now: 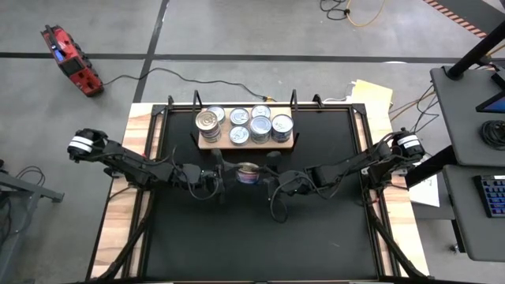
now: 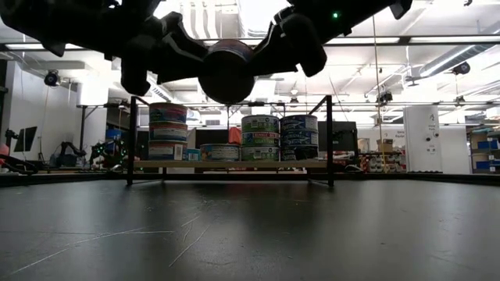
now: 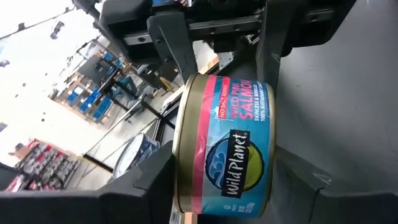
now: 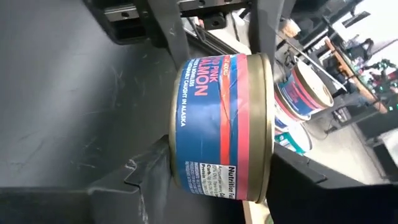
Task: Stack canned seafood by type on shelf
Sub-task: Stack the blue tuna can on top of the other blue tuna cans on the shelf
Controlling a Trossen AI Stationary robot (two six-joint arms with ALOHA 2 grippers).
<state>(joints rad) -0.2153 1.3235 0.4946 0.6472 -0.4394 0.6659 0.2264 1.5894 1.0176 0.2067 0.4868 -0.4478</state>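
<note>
We start with the black tabletop [image 1: 252, 229], bare across its near half, with the shelf [image 1: 245, 143] set at its far edge so that both arms can reach it from the front. On the shelf the cans [image 1: 251, 126] stand in columns of a few each, silver-topped with bluish labels; in the low view the columns sit side by side, which we read as sorting by type already under way.

Both arms meet over the middle of the tabletop, in front of the shelf. Between them hangs one pink salmon can [image 1: 248, 173], lifted well clear of the surface in the low view. The left pincer [image 1: 218, 175] is clamped on it from one side and the right pincer [image 1: 276, 180] from the other, each with fingers pressed against the can's flat ends. We judge this to be a handover, both holding so the can cannot drop while it changes arm.

The can lies on its side, gold rim showing, so it will need turning upright before stacking.
</note>
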